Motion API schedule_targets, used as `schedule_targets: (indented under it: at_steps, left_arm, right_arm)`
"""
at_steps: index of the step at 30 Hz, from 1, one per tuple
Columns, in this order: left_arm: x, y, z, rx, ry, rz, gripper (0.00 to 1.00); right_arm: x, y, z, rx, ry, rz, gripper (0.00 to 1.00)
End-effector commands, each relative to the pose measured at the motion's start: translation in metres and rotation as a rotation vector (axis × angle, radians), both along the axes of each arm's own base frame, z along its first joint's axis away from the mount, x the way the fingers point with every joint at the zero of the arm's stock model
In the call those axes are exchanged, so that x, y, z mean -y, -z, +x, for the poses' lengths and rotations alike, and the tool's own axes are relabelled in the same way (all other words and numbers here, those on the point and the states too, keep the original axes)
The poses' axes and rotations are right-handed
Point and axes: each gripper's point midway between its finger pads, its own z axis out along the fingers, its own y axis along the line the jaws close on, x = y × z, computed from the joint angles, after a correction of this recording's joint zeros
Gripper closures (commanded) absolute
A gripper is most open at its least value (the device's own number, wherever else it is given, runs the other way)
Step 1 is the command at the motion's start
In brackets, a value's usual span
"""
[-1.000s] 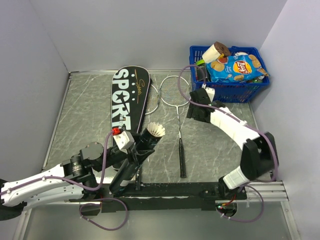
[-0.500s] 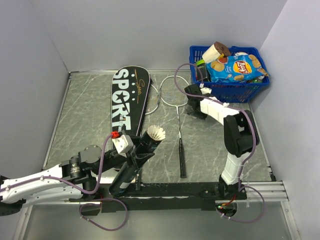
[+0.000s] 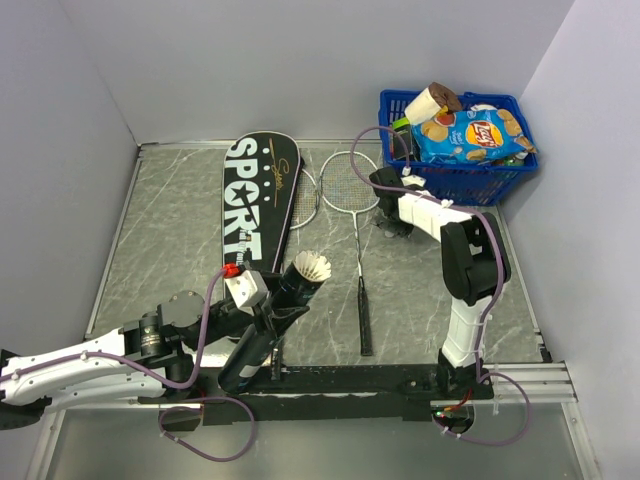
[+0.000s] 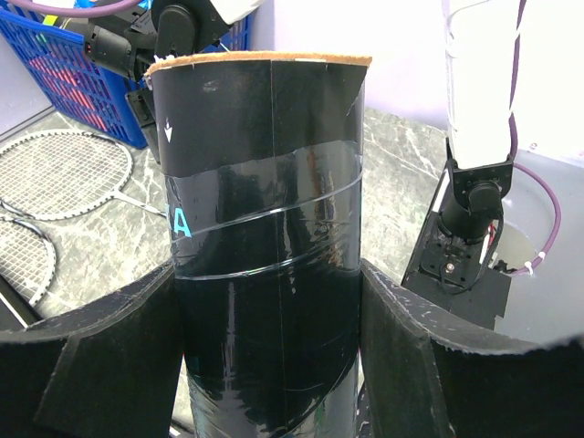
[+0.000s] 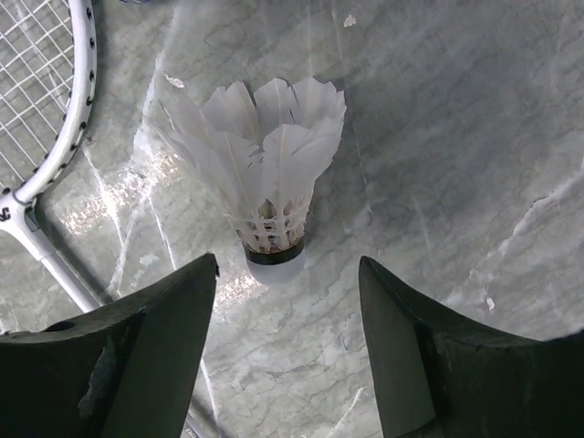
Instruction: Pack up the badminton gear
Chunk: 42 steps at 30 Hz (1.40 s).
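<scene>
Reaching right claw (image 5: 285, 274), agape over shuttlecock (image 5: 265, 182)

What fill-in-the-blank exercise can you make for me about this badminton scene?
1. The black tube is held by the ___ hand.
2. The right hand, above the fallen shuttlecock, is ___.
3. The snack basket is ___ in colour.
4. The word printed on the racket cover is ___.

Missing words: left, open, blue, SPORT.
</scene>
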Motion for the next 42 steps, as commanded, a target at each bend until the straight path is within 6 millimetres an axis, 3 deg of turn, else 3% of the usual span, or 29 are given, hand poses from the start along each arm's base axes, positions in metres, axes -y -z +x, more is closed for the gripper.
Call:
schedule_targets:
  at_steps: [1, 12, 35, 42]
  left_arm:
    - [-0.001, -0.021, 0.002, 0.03, -0.015, -0.064, 0.76]
    - [-0.002, -0.022, 0.0, 0.031, -0.013, -0.065, 0.76]
    - [0.0, -0.021, -0.002, 0.03, -0.003, -0.058, 0.76]
    - [0.0, -0.021, -0.004, 0.029, 0.0, -0.057, 0.76]
  right_arm:
    - [0.001, -0.004, 0.021, 0.045, 0.02, 0.005, 0.31]
    - [-0.001, 0.011, 0.016, 0.009, 0.041, 0.018, 0.4]
    - [-0.004, 0.014, 0.0, -0.036, 0.044, -0.043, 0.5]
    - [-0.005, 0.015, -0.002, -0.043, 0.039, -0.044, 0.69]
